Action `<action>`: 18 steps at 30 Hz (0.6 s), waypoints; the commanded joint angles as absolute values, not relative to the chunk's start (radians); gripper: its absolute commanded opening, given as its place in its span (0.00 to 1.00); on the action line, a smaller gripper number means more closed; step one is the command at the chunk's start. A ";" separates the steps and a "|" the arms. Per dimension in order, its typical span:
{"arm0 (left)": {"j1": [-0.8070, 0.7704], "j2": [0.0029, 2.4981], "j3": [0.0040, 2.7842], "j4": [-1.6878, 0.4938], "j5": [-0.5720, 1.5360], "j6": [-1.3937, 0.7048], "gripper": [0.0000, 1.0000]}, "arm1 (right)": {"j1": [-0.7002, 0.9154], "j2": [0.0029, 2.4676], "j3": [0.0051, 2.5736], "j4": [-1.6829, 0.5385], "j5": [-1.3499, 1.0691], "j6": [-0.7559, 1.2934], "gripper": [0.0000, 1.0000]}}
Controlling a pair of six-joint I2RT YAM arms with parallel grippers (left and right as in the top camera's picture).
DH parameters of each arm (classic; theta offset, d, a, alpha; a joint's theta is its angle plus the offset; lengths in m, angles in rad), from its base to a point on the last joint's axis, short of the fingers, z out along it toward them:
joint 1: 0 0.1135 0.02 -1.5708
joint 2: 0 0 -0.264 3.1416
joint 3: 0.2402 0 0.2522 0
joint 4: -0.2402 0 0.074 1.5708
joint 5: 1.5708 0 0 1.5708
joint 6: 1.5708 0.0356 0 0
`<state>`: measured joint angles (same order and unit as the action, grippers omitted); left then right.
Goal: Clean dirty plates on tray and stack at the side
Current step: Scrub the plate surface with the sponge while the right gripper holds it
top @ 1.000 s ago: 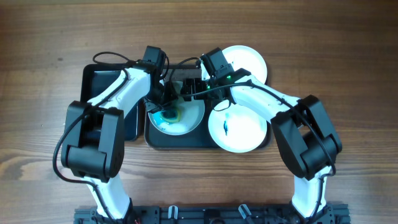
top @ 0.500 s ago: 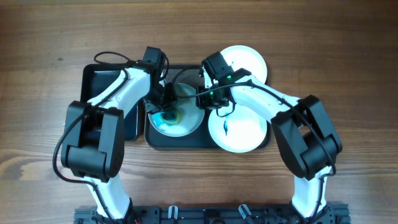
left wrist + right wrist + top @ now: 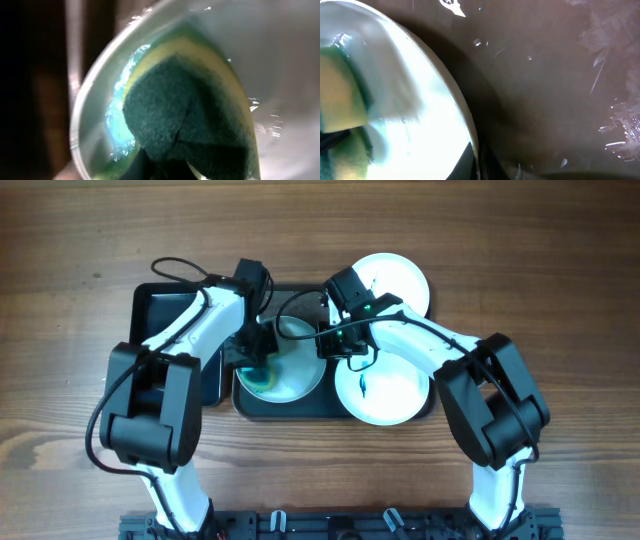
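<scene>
One white plate (image 3: pixel 295 365) lies on the dark, wet tray (image 3: pixel 290 409). Blue-green ink (image 3: pixel 119 117) smears its left side. My left gripper (image 3: pixel 256 358) is shut on a green and yellow sponge (image 3: pixel 185 115), which presses on that smeared part of the plate (image 3: pixel 285 55). My right gripper (image 3: pixel 326 340) is shut on the plate's right rim. In the right wrist view the rim (image 3: pixel 470 135) runs between the right gripper's (image 3: pixel 476 162) dark fingers, over the tray (image 3: pixel 560 75), with the sponge (image 3: pixel 340 95) at far left. A second plate (image 3: pixel 385 388) with a small blue mark lies on the right part of the tray. A clean third plate (image 3: pixel 398 280) lies behind it.
A smaller black tray (image 3: pixel 160 310) adjoins the large tray on the left, partly under my left arm. Both arms cross over the trays from the near side. Bare wooden table (image 3: pixel 540 270) surrounds everything.
My right gripper moved from the back of the tray to the plate's right rim and closed on it. The sponge in my left gripper slid toward the plate's left edge.
</scene>
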<state>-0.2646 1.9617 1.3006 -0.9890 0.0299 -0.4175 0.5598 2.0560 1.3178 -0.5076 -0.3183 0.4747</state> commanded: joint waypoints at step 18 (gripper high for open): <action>-0.339 1.977 1.275 -0.835 0.027 -0.615 0.04 | 0.526 2.080 1.236 -0.514 -0.467 0.580 0.04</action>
